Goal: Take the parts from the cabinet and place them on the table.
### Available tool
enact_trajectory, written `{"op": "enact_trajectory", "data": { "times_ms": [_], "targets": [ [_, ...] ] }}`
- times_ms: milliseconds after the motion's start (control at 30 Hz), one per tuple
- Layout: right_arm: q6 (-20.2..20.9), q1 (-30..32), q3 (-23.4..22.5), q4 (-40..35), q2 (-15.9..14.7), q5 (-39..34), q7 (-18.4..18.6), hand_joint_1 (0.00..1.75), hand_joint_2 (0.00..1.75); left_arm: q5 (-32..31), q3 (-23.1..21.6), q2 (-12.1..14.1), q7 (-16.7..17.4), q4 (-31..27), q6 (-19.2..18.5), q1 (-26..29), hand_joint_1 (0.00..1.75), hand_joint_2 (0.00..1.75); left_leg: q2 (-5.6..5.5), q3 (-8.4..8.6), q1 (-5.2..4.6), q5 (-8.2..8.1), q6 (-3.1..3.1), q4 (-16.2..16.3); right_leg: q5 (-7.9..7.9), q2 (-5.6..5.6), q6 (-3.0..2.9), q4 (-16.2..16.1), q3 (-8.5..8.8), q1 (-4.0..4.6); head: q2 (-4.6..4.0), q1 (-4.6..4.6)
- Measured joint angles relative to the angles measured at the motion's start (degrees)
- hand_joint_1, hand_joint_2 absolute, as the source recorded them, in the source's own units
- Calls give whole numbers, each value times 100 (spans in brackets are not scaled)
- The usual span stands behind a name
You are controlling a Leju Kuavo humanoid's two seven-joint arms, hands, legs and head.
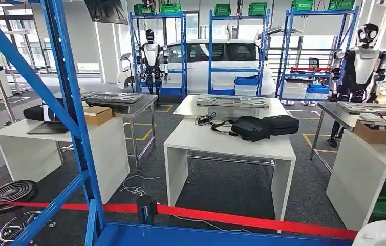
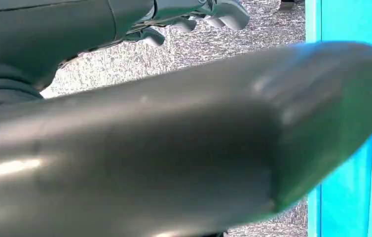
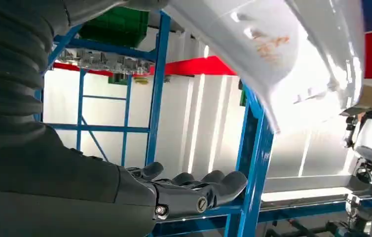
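White moulded part (image 3: 292,44) with faint orange marks shows above the right hand (image 3: 184,190), fingers extended together beneath it — beside a blue rack post (image 3: 255,163). Left hand (image 2: 213,12): fingers loosely curled, grip unclear.

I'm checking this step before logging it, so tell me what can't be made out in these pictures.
- Left hand: in the left wrist view a blurred grey thumb covers most of the picture, so I can't tell whether it holds anything.
- Parts to fetch: the head view looks past the blue rack to the white table, and what's inside the green crates on the far shelves can't be picked out.
- White object above the right hand: cut off by the picture's edge, unidentifiable.
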Motion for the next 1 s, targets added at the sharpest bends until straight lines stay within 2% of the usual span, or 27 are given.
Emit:
{"op": "enact_trajectory", "data": {
  "times_ms": [167, 667, 1000],
  "targets": [
    [-105, 93, 0, 0, 114, -2, -15, 0, 175, -2, 0, -4, 41, 0, 2, 0, 0, 0, 2, 3, 0, -2, 2, 0, 0, 2, 0, 0, 3, 1, 0, 0],
    [22, 117, 0, 0, 566, 53, -105, 0, 175, -15, 0, -13, 74, 2, 2, 3, 0, 0, 5, 19, 1, -2, 4, 0, -1, 5, 1, -2, 21, 2, 0, 2],
    [-15, 106, 0, 0, 610, 53, -79, 0, 175, -22, 0, -28, 81, 2, 4, 1, 0, 0, 5, 29, 1, -3, 5, 0, 0, 5, 2, -13, 33, 2, 0, 2]
  ]
}}
